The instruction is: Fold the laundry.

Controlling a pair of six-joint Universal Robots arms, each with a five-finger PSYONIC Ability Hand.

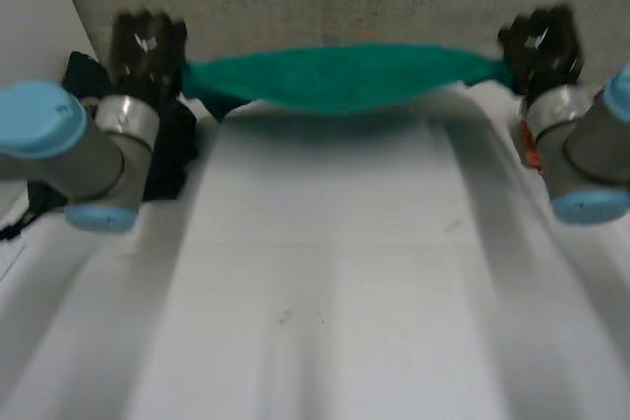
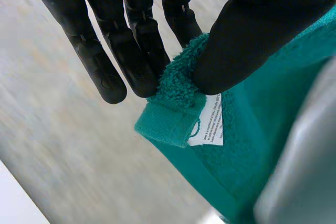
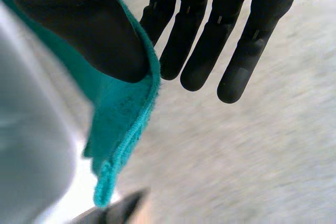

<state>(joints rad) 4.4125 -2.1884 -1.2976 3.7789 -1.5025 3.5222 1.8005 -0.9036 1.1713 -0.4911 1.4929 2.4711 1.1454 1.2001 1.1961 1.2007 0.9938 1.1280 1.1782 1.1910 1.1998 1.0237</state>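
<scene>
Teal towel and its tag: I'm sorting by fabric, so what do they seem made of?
The teal towel looks like terry cloth, likely cotton: fuzzy looped pile and a flat woven hem band. Its white tag looks like a thin, smooth, matte fabric or paper-like label with small print.

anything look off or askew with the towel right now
Nothing stands out. The teal terry towel hangs stretched between the left hand and the right hand, each pinching one end, with a slight even sag in the middle.

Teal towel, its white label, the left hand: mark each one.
teal towel (image 1: 345,81): head view, middle of its stretched span.
white label (image 2: 212,121): left wrist view, centre of the label.
left hand (image 2: 252,30): left wrist view, thumb pinching the towel's corner.
</scene>
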